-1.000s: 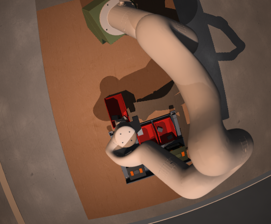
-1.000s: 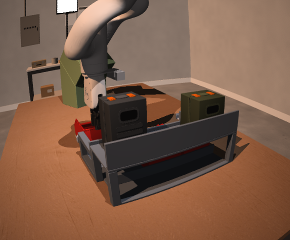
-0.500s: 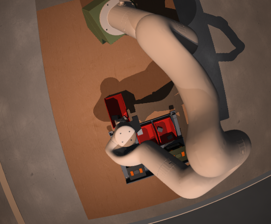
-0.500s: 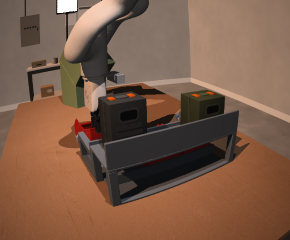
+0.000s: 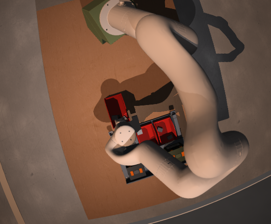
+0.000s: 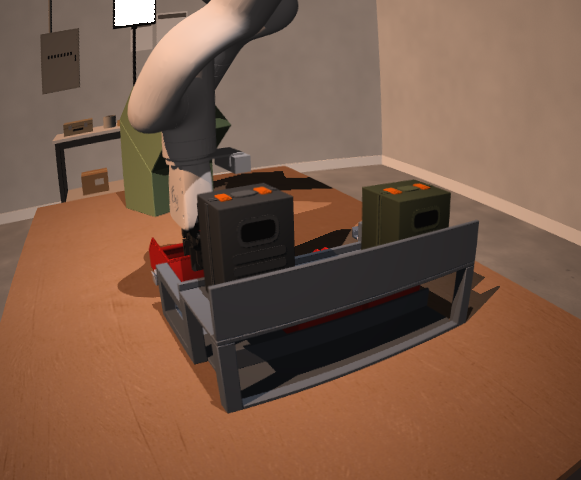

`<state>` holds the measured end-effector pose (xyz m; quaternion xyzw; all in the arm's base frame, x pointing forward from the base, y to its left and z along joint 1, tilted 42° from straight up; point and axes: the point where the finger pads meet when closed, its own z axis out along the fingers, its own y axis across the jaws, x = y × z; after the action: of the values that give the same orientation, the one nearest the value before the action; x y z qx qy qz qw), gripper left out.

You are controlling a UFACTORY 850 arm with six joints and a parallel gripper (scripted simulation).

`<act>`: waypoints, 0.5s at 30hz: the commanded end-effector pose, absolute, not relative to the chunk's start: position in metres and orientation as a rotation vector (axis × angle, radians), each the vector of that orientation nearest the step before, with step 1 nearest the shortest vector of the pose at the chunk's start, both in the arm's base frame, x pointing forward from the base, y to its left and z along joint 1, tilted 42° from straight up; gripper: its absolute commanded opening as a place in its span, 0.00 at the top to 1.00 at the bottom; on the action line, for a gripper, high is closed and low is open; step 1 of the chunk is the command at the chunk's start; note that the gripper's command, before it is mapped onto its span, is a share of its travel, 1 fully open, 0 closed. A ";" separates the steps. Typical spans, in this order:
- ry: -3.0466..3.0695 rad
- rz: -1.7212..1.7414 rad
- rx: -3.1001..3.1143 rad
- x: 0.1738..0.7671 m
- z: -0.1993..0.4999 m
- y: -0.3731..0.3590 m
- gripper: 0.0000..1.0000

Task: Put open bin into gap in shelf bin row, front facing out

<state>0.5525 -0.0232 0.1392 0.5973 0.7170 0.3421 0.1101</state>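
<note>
arm (image 5: 178, 79) arches from its base, elbow bent back, wrist (image 5: 123, 135) pointing straight down; gripper (image 6: 193, 246) partly closed, its fingers mostly hidden, whether anything sits between them unclear.
</note>
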 end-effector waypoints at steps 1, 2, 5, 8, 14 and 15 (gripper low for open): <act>2.106 1.006 1.754 0.554 0.139 -0.023 0.66; 2.106 1.006 1.754 0.554 0.139 -0.023 0.66; 2.106 1.006 1.754 0.554 0.139 -0.023 0.66; 2.106 1.006 1.754 0.554 0.138 -0.023 0.66; 2.106 1.006 1.754 0.555 0.137 -0.022 0.66; 2.106 1.006 1.754 0.555 0.137 -0.022 0.66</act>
<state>0.5543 -0.0222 0.1372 0.5973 0.7169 0.3422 0.1103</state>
